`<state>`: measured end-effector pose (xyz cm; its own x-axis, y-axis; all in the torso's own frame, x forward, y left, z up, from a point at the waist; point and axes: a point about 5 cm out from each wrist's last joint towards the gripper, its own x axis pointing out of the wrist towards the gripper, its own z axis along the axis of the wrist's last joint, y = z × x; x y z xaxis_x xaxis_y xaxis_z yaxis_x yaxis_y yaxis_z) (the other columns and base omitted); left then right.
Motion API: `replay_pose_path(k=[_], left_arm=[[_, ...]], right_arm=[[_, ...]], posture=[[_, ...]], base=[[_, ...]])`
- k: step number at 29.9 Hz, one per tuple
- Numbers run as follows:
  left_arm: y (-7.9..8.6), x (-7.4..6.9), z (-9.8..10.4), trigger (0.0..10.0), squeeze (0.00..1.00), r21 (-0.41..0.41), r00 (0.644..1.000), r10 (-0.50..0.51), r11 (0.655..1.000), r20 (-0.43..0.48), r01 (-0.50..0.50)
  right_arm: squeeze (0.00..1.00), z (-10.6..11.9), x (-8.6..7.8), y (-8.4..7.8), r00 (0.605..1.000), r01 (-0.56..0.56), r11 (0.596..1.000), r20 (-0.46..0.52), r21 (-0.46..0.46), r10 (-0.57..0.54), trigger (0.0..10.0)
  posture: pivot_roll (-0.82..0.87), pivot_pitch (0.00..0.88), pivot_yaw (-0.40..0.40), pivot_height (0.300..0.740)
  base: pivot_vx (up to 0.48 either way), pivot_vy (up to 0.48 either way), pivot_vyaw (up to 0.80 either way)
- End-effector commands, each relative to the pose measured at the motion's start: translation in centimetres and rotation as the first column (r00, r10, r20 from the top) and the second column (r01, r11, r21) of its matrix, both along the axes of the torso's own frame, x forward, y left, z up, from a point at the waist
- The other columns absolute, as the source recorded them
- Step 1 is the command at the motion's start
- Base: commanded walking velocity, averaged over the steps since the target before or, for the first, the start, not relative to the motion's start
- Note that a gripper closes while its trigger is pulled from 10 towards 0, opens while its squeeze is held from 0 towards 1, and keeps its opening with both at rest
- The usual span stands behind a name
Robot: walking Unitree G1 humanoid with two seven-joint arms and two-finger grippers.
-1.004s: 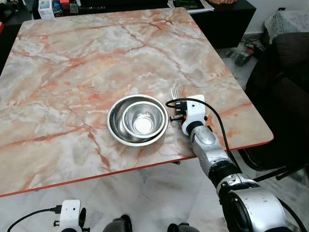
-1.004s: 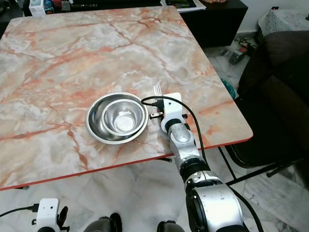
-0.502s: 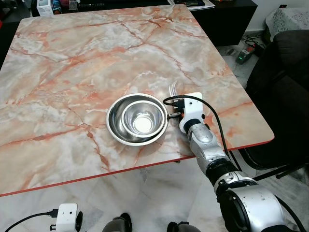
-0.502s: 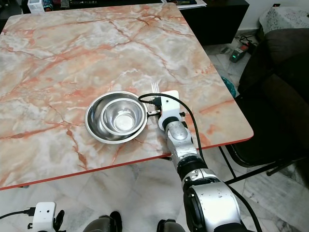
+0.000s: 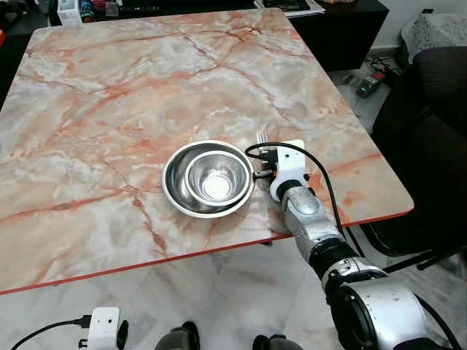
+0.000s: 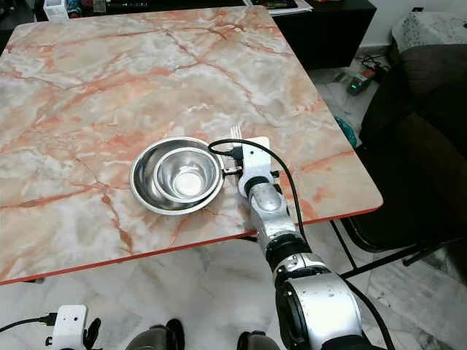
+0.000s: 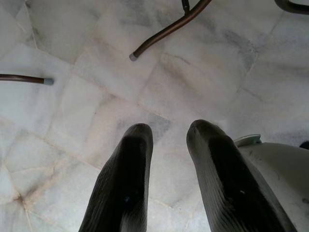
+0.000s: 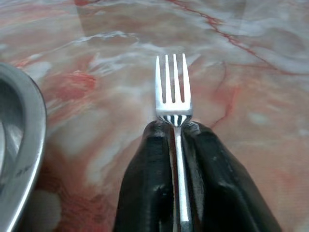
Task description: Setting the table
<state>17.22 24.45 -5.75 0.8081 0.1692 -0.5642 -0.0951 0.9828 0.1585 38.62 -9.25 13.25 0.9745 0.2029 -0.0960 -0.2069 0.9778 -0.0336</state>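
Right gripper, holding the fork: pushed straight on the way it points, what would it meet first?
Nothing close, it seems. The right gripper, shut on the fork, points across bare marble table beside the nested steel bowls. Height above the table is unclear, so the tines may scrape marble.

The tabletop [image 5: 109, 109] is marble-patterned: cream and pale grey clouded with salmon pink, crossed by rust-orange veins, with a thin red-orange edge along its near side. The two nested bowls [image 5: 209, 179] are bright polished steel, silver with white glints. The fork [image 8: 174, 92] is shiny silver, its neck reflecting dark stripes. The right gripper [image 8: 176, 128] has matte black fingers, on a white wrist housing with a black cable and a silver arm. The left gripper [image 7: 169, 133] has black ribbed fingers. The floor [image 7: 72, 125] is white marble tile with grey mottling. The armchair [image 5: 430, 124] is very dark brown.
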Motion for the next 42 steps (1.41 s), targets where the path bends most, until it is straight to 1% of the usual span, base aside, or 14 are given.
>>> replay_pose_path(k=[1,6,7,9,10,11,12,26,31,32,34,36,38,42], left_arm=[[-0.2,-1.0,-0.6,10.0,0.0,-0.01,0.999,0.003,1.0,-0.044,-0.003],[-0.2,-0.9,-0.6,10.0,0.0,-0.01,0.999,0.003,1.0,-0.047,-0.004],[-0.1,-0.8,-0.6,10.0,0.0,-0.009,0.999,0.004,1.0,-0.047,-0.004],[-0.1,-0.8,-0.6,10.0,0.0,-0.008,0.999,0.004,1.0,-0.046,-0.005],[-0.1,-0.7,-0.5,10.0,0.0,-0.007,0.999,0.004,1.0,-0.044,-0.004],[0.0,-0.6,-0.5,10.0,0.0,-0.005,0.999,0.004,1.0,-0.041,-0.004],[0.0,-0.4,-0.4,10.0,0.0,-0.005,0.999,0.007,1.0,-0.037,-0.007],[-0.6,0.9,-0.1,10.0,0.0,-0.017,1.0,-0.007,1.0,-0.021,0.007],[-1.0,1.8,0.1,10.0,0.0,-0.026,1.0,-0.007,1.0,-0.012,0.006],[-1.1,2.1,0.2,10.0,0.0,-0.029,1.0,-0.005,1.0,-0.005,0.005],[-1.1,2.3,0.3,10.0,0.0,-0.03,1.0,-0.004,1.0,-0.003,0.004],[-1.0,3.1,0.7,10.0,0.0,-0.031,1.0,0.002,1.0,0.012,-0.002],[-1.0,3.6,0.9,10.0,0.0,-0.03,1.0,0.004,1.0,0.013,-0.004],[-1.0,4.2,1.2,10.0,0.0,-0.032,1.0,0.005,0.999,0.025,-0.004]], right_arm=[[0.97,-1.5,-0.5,0.0,0.997,0.003,1.0,-0.075,-0.008,-0.004,10.0],[1.0,-1.3,-0.4,0.1,0.998,0.008,1.0,-0.069,-0.006,-0.008,10.0],[0.96,-1.1,-0.3,0.1,0.998,0.012,1.0,-0.063,-0.004,-0.012,10.0],[0.96,-1.0,-0.3,0.0,0.998,0.016,1.0,-0.059,-0.003,-0.016,10.0],[0.78,-0.9,-0.2,0.0,0.999,0.018,1.0,-0.049,0.001,-0.018,10.0],[0.13,-0.6,-0.1,0.0,0.999,0.019,1.0,-0.036,0.008,-0.019,10.0],[0.0,-0.2,0.0,-0.1,1.0,0.023,1.0,-0.018,0.015,-0.023,10.0],[0.0,3.3,1.0,-0.1,0.991,0.027,0.995,0.132,0.095,-0.039,10.0],[0.0,6.2,1.5,0.3,0.968,-0.006,0.99,0.248,0.138,-0.029,10.0],[0.0,7.7,1.5,0.7,0.947,-0.046,0.989,0.32,0.141,-0.002,10.0],[0.0,8.2,1.5,0.9,0.939,-0.061,0.989,0.344,0.138,0.01,10.0],[0.0,11.1,0.7,3.0,0.867,-0.174,0.979,0.488,0.104,0.102,10.0],[0.0,12.1,0.2,4.0,0.836,-0.218,0.97,0.533,0.105,0.13,10.0],[0.0,13.0,-0.8,4.9,0.809,-0.242,0.959,0.576,0.146,0.116,10.0]], posture=[[0.14,0.222,-0.028,0.719],[0.14,0.215,-0.025,0.719],[0.14,0.214,-0.024,0.719],[0.14,0.214,-0.024,0.719],[0.14,0.211,-0.024,0.719],[0.14,0.211,-0.024,0.719],[0.14,0.206,-0.023,0.719],[0.14,0.159,-0.019,0.719],[0.13,0.121,-0.014,0.719],[0.13,0.107,-0.013,0.719],[0.13,0.103,-0.013,0.719],[0.12,0.072,-0.005,0.719],[0.12,0.058,0.0,0.719],[0.12,0.032,0.009,0.719]], base=[[0.0,0.0,0.0],[0.0,0.0,0.0],[0.0,0.0,0.0],[0.0,0.0,0.0],[0.0,0.0,0.0],[0.0,0.0,0.0],[0.0,0.0,0.0],[0.0,0.0,0.0],[0.0,0.0,0.0],[0.0,0.0,0.0],[0.0,0.0,0.0],[0.0,0.0,0.0],[0.0,0.0,0.0],[0.0,0.0,0.0]])
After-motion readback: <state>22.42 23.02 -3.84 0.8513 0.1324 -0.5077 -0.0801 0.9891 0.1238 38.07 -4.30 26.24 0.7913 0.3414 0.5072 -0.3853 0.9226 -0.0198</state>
